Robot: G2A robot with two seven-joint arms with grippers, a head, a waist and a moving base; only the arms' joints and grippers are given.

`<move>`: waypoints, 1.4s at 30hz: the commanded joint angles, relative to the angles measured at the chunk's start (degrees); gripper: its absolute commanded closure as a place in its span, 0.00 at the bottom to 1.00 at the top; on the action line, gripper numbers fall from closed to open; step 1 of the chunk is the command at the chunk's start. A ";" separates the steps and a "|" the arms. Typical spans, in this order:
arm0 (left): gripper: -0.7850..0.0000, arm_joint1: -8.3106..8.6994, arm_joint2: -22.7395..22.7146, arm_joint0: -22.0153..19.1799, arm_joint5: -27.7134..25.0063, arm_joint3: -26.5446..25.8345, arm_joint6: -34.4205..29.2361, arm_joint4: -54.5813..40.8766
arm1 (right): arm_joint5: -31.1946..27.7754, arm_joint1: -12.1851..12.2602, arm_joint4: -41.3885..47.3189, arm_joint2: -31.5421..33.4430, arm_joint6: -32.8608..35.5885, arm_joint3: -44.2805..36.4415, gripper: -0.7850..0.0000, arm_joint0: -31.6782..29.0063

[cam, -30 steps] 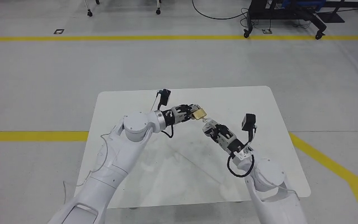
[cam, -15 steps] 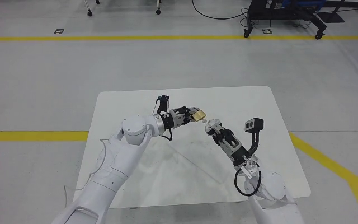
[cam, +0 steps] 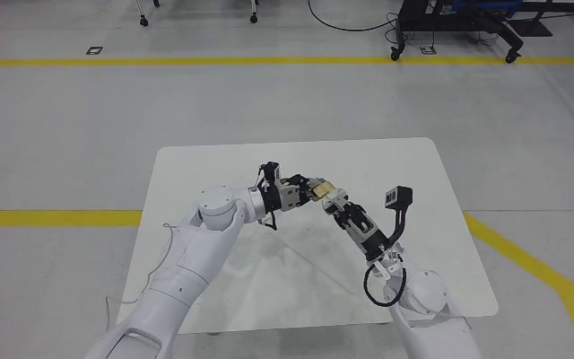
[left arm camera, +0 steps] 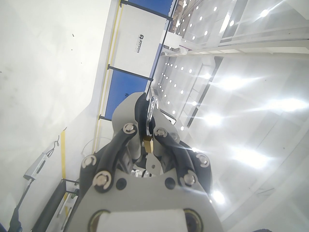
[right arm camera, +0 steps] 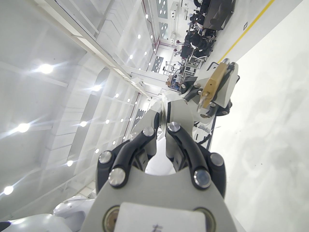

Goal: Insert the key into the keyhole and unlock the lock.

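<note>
Lock (cam: 320, 188), brass, aloft above the far half of the white bench (cam: 206, 170), at the tip of the left arm (cam: 224, 205). Tip of the right arm (cam: 363, 226) hard against it from the near side, the two meeting nose to nose. Probably carried off the bench so that both ends of the lock are reachable and one arm can brace while the other works.

From the left wrist: left fingers (left arm camera: 124, 112) clenched on the lock. Narrow strip of brass deep in the gap near the palm, silver shackle (left arm camera: 152, 108) out toward the fingertips. Gripped by the flat sides, lengthwise along the fingers. Judged a hold meant to stop the body twisting under a turn.

From the right wrist: lock out ahead and off to one side in the left fingers, shackle end farthest, keyhole end nearest. Key (right arm camera: 202, 102), a short silver piece, sticking out of that near end; fully seated or only partway, cannot tell. Right fingers (right arm camera: 179, 112) pressed together, just beside the key rather than around it. Thin pale edge between their tips, nature unclear. Judged stage: key at or in the keyhole, unlocking not yet evident. Shackle sprung or not: cannot tell.
</note>
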 commanded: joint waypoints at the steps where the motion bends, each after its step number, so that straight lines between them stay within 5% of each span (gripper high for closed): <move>1: 1.00 0.10 -0.19 -0.19 -0.13 0.39 -0.61 -0.04 | -0.45 -0.07 0.10 -0.35 -0.16 0.92 1.00 0.71; 20: 1.00 0.49 -0.73 -0.68 -0.51 0.89 -2.41 -1.58 | -2.70 -0.45 -0.95 -1.97 -2.92 4.88 1.00 3.64; 27: 1.00 1.04 -1.92 0.23 -7.55 -0.98 4.57 2.87 | -4.48 -0.12 0.08 0.00 -2.12 1.40 1.00 0.88; 28: 1.00 1.14 -1.96 0.51 -9.74 -1.44 6.92 4.82 | -4.26 -0.02 -0.08 0.38 -1.57 0.91 0.94 0.36; 29: 1.00 1.09 -1.96 1.14 -11.37 -2.03 7.89 4.87 | -3.88 0.08 -0.17 0.83 -1.21 0.51 0.67 -0.09; 30: 1.00 1.05 -1.97 1.62 -12.70 -2.40 8.41 4.72 | -3.14 0.18 -0.40 1.26 -1.01 0.15 0.51 -0.49; 31: 1.00 1.09 -1.81 1.78 -14.29 -2.67 9.31 6.11 | -2.39 0.26 -0.41 1.73 -1.09 -0.35 0.15 -0.83; 32: 1.00 1.08 -1.56 2.07 -15.19 -2.79 9.72 6.75 | -2.11 0.29 -0.38 1.97 -1.20 -0.76 0.00 -1.06; 42: 1.00 1.05 -1.44 2.17 -15.18 -2.82 9.53 6.70 | -2.11 0.29 -0.38 1.97 -1.20 -0.76 0.00 -1.06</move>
